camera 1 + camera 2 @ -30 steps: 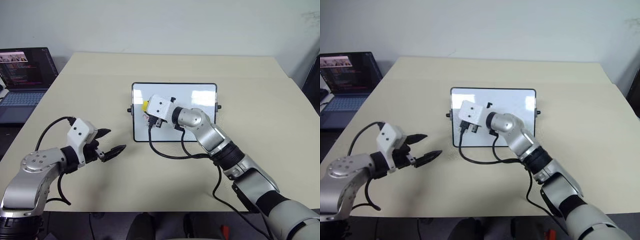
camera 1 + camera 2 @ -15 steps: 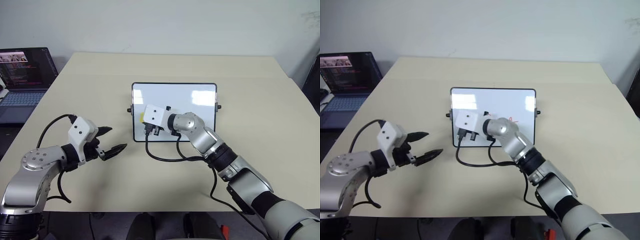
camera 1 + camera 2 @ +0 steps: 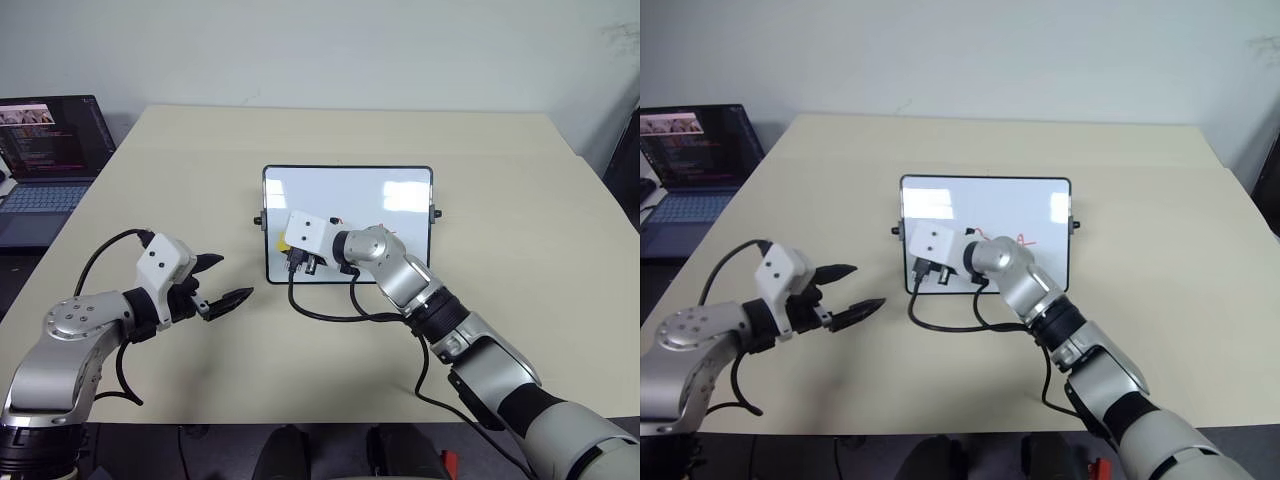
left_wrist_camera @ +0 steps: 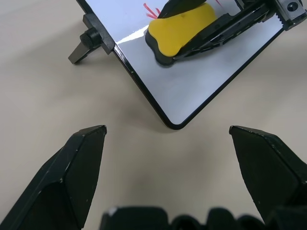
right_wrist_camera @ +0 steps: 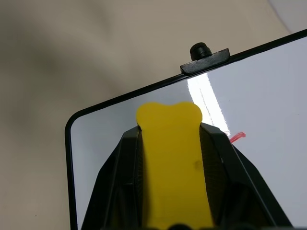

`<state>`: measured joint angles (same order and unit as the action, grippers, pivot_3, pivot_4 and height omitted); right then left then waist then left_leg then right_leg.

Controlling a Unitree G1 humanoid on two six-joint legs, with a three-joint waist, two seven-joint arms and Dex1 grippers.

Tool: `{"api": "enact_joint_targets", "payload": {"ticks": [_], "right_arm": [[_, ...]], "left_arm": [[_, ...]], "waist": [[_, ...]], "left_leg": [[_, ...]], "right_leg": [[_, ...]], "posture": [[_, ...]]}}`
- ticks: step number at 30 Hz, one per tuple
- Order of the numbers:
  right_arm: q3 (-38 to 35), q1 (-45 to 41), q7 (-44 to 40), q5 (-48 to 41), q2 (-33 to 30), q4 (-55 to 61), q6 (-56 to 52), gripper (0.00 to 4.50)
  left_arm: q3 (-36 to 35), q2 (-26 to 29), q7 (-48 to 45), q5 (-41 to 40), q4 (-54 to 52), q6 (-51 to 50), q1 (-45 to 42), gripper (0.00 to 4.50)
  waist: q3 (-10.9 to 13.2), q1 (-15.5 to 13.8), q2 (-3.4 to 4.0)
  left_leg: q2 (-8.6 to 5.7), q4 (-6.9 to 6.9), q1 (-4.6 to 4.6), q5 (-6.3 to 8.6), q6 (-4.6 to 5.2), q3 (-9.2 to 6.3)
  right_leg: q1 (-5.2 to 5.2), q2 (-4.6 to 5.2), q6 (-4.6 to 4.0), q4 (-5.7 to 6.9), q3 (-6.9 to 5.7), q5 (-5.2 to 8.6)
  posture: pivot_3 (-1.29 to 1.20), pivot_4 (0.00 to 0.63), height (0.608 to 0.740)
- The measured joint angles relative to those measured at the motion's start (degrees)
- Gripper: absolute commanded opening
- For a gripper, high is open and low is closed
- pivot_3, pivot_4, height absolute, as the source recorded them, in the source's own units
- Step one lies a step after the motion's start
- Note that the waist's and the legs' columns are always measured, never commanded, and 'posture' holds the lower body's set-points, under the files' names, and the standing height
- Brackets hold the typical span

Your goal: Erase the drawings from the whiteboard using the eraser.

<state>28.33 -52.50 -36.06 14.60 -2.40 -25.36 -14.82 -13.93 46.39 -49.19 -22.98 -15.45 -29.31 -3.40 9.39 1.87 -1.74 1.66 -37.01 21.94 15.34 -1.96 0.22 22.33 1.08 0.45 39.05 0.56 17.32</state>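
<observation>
The whiteboard (image 3: 400, 210) stands tilted on the table, its black frame and side knobs showing. Red drawings (image 3: 1024, 240) sit on its lower middle, right of my right wrist. My right gripper (image 5: 170, 136) is shut on the yellow eraser (image 5: 173, 158), which is pressed against the board's lower left area; the eraser (image 4: 181, 28) has a dark underside. One red stroke (image 5: 237, 137) lies just beside it. My left gripper (image 3: 234, 277) hovers open and holds nothing, left of the board over the table, its fingers (image 4: 84, 167) spread wide.
An open laptop (image 3: 45, 150) sits at the far left, beside the table's edge. A black cable (image 3: 330, 312) loops from my right wrist onto the table in front of the board. Bare tabletop surrounds the board.
My right gripper has slid the eraser left and down across the board, uncovering red strokes to its right. The left arm has stayed still.
</observation>
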Motion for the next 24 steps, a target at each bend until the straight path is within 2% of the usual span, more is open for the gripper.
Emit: {"api": "enact_joint_targets", "payload": {"ticks": [8, 19, 24], "right_arm": [[-2.53, -2.92, 4.8, 0.08, 0.91, -3.73, 1.56, 1.29], [-1.69, -0.72, -0.81, 0.05, -0.52, -1.5, 0.35, 1.29], [-2.69, -1.45, 1.34, 0.0, -0.13, -2.0, -0.05, 1.28]], "left_arm": [[0.0, -0.04, 0.11, 0.19, 0.0, 0.02, 0.0, 4.5], [0.27, -0.11, 0.09, 0.42, 0.0, 0.41, -0.01, 4.5], [0.49, -0.11, -0.05, 0.44, 0.12, 0.98, -0.25, 4.5]], "waist": [[0.0, 0.03, 0.0], [-0.01, 0.01, -0.01], [0.0, 0.0, 0.0]], "left_leg": [[0.0, 0.01, 0.0, 0.0, 0.0, 0.01], [0.0, 0.0, -0.03, 0.0, 0.0, -0.01], [0.0, -0.01, -0.03, 0.0, 0.0, -0.03]], "right_leg": [[0.0, 0.01, 0.0, -0.02, 0.0, 0.0], [-0.01, 0.0, -0.01, 0.04, -0.01, -0.01], [-0.01, 0.01, -0.01, 0.05, -0.03, -0.01]], "posture": [[0.0, 0.15, 0.74], [0.0, 0.15, 0.74], [0.0, 0.15, 0.74]]}}
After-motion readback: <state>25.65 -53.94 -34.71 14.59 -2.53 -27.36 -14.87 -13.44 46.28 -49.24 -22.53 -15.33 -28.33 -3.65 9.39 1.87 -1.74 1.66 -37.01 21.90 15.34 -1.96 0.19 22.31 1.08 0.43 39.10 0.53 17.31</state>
